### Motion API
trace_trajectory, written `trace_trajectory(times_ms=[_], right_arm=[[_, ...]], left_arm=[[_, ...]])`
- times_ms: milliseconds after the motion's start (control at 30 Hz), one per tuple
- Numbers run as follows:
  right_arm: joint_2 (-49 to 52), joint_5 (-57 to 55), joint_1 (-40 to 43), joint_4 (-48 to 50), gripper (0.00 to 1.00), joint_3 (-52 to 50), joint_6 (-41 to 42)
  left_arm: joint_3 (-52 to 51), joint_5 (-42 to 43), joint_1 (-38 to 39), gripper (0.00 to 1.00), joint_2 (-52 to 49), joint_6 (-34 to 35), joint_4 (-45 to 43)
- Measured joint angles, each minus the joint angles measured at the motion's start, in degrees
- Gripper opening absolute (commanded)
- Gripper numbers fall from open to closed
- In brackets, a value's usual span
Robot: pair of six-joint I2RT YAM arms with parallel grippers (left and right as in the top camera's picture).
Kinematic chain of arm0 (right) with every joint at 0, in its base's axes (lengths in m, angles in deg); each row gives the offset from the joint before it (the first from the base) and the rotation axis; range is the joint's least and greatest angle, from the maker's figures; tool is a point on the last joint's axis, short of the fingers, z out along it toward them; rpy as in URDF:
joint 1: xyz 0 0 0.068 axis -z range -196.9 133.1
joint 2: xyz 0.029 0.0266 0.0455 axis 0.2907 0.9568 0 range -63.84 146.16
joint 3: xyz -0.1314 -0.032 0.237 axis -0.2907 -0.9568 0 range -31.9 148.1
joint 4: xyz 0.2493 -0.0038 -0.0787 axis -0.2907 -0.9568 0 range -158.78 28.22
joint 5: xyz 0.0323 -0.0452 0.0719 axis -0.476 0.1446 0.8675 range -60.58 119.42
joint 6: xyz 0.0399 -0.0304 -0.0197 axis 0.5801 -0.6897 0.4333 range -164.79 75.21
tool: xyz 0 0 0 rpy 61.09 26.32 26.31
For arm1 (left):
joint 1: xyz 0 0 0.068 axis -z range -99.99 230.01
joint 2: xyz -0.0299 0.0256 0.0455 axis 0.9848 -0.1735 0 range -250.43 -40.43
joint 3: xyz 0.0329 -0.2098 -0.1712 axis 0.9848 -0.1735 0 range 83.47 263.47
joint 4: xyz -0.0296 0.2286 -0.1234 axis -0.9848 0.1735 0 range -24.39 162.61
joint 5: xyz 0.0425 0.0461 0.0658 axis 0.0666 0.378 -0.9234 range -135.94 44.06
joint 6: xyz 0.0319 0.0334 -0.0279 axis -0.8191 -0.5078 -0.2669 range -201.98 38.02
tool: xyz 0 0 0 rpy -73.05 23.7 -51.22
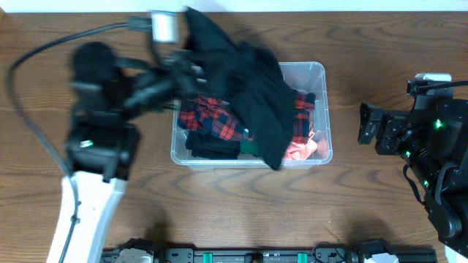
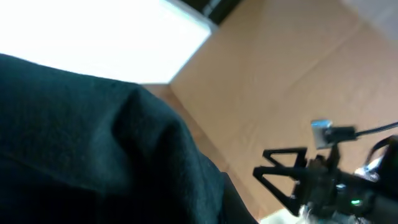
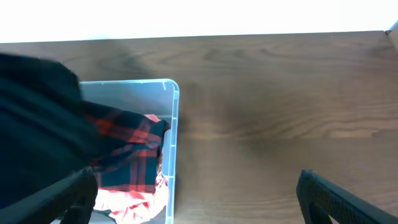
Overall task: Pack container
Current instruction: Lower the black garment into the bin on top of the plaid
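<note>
The clear plastic container (image 1: 322, 71) stands mid-table and holds a red plaid cloth (image 1: 212, 120) and a pink cloth (image 1: 300, 150). My left gripper (image 1: 179, 73), blurred, is at the container's far left corner. It holds up a black garment (image 1: 248, 95) that drapes across the container down to its front wall. In the left wrist view the garment (image 2: 93, 155) hides the fingers. My right gripper (image 1: 363, 124) is open and empty, right of the container and apart from it. The right wrist view shows its jaws (image 3: 199, 205) wide apart, with the container (image 3: 175, 143), plaid cloth (image 3: 130, 155) and garment (image 3: 37, 118) at left.
Bare wooden table (image 1: 380, 204) lies around the container. A black cable (image 1: 44, 47) runs from the left arm across the far left. The right arm (image 2: 323, 180) shows in the left wrist view. A black rail (image 1: 263, 256) runs along the front edge.
</note>
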Motion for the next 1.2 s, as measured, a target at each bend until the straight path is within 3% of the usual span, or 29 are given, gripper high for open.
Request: trace_trajectory(times_ms=[200, 433, 567, 700, 967, 1200], right_arm=[[0.0, 0.0, 0.0, 0.0, 0.99, 0.0, 0.0], [0.0, 0.02, 0.02, 0.0, 0.99, 0.0, 0.0], [0.0, 0.0, 0.04, 0.0, 0.99, 0.0, 0.0], [0.0, -0.02, 0.04, 0.0, 0.99, 0.0, 0.0], [0.0, 0.0, 0.07, 0.0, 0.99, 0.0, -0.02], [0.0, 0.0, 0.09, 0.0, 0.99, 0.0, 0.0]], left_arm=[[-0.2, -10.54, 12.44, 0.06, -9.84, -3.87, -8.66], [-0.33, -14.36, 16.76, 0.06, -17.97, -4.83, -20.5], [-0.33, -15.72, 16.92, 0.06, -18.4, -4.94, -20.81], [-0.33, -17.22, 16.87, 0.06, -18.38, -7.04, -15.61], [0.11, -23.61, 16.22, 0.06, -17.29, -12.41, 6.78], [0.44, -29.92, 16.06, 0.06, -16.44, -13.94, 18.49]])
